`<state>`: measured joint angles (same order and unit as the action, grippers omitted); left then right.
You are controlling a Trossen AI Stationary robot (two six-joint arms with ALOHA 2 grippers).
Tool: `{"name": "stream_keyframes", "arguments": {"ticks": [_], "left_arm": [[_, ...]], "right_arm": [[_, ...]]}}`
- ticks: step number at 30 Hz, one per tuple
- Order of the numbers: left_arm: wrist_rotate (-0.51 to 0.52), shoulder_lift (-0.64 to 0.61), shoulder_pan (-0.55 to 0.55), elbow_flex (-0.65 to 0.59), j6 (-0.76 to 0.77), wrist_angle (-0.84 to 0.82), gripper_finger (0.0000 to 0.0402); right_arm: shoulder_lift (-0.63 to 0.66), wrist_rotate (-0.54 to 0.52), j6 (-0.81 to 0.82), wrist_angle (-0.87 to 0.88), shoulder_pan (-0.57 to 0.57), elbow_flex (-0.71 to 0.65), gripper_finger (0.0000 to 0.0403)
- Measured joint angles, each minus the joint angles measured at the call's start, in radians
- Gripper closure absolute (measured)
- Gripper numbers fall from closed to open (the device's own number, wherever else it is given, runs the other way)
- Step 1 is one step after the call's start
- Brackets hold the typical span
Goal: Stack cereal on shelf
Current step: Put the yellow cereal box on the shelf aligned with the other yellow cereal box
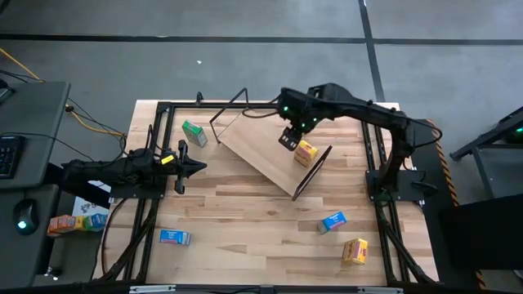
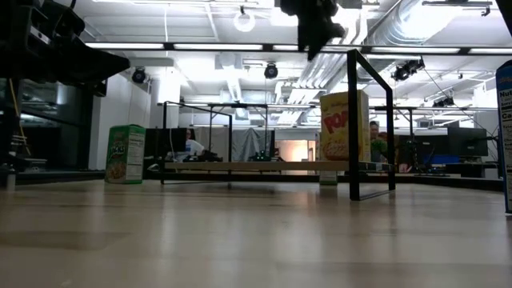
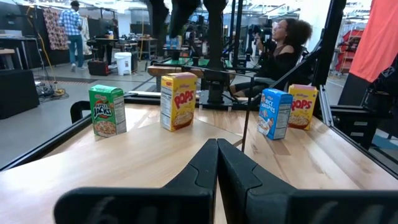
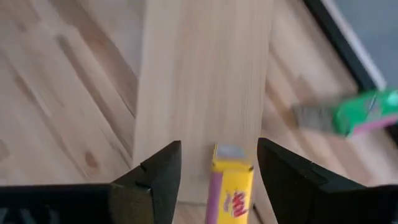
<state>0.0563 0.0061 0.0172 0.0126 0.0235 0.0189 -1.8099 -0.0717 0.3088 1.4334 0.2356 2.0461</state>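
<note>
The striped wooden tabletop [image 1: 245, 212] carries the whole work area, bounded by a black frame [image 1: 163, 106] along its edges. The shelf [image 1: 261, 151], a light-wood board on a thin black wire frame, sits tilted and angled across the far middle of the table.

The right arm reaches in from the right side over the shelf. The right gripper [image 1: 288, 139] hangs above the board with its jaws partly open and holding nothing; in the right wrist view the two dark fingers [image 4: 155, 174] stand apart on either side of a yellow-orange box [image 4: 231, 183] without touching it. That yellow-orange box [image 1: 306, 152] stands upright on the shelf near its right end, just beside the gripper.

The left arm waits at the left edge of the table. The left gripper [image 1: 189, 167] points toward the centre, its jaws pressed together with nothing between them, as the left wrist view confirms [image 3: 216, 180].

Remaining cereal lies off the shelf. A green box [image 1: 194, 133] stands on the tabletop to the left of the board. A blue box [image 1: 332, 221] and a second yellow-orange box [image 1: 355, 251] sit near the right front corner, close to each other. A second blue box [image 1: 174, 237] lies flat near the left front. A heap of further boxes [image 1: 73, 220] lies off the table to the left.
</note>
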Motion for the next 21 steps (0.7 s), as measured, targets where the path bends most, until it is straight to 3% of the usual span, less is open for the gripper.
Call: {"name": "stream_keyframes", "arguments": {"ticks": [10,16,21], "left_arm": [[0.0,0.0,0.0,0.0,0.0,0.0,0.0401],[0.0,0.0,0.0,0.0,0.0,0.0,0.0401],[0.0,0.0,0.0,0.0,0.0,0.0,0.0401]], "right_arm": [[0.007,-0.032,-0.098,0.137,-0.001,0.169,0.0212],[0.163,-0.005,-0.093,0.089,-0.044,-0.046,0.0212],[0.372,-0.003,0.074,0.008,-0.11,-0.291,0.0212]]}}
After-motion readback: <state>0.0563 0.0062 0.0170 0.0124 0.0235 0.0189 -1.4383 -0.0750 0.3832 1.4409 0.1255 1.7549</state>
